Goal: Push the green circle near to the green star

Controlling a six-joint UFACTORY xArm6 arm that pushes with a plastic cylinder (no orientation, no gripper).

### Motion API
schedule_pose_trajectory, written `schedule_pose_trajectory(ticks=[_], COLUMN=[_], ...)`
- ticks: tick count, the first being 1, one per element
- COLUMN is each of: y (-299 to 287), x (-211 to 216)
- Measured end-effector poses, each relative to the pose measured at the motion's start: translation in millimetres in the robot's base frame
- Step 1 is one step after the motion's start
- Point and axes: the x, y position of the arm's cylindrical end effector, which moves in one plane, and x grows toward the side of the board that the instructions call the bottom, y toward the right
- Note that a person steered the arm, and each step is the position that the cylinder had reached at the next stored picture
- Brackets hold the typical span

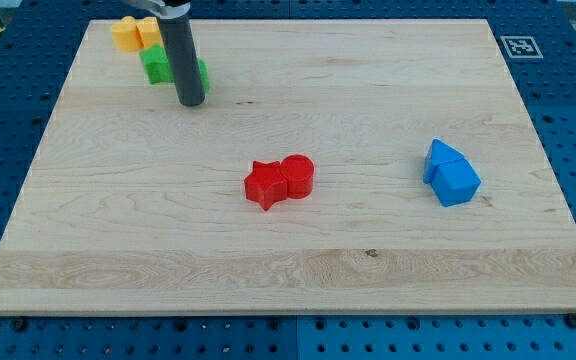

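Two green blocks sit at the view's top left, partly hidden by the rod. One green block (154,66) shows left of the rod; its jagged edge suggests the star. The other green block (203,74) peeks out right of the rod; its shape cannot be made out. They lie close together, and whether they touch is hidden. My tip (191,102) rests on the board just below and between them.
Two yellow-orange blocks (134,33) touch each other just above the green ones, near the board's top edge. A red star (264,184) and red cylinder (298,176) touch at the middle. Two blue blocks (451,173) sit together at the right.
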Motion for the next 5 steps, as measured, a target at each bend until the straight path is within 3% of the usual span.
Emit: schedule_pose_trajectory(ticks=[3, 5], y=[28.8, 30.8], x=[-2.2, -25.3])
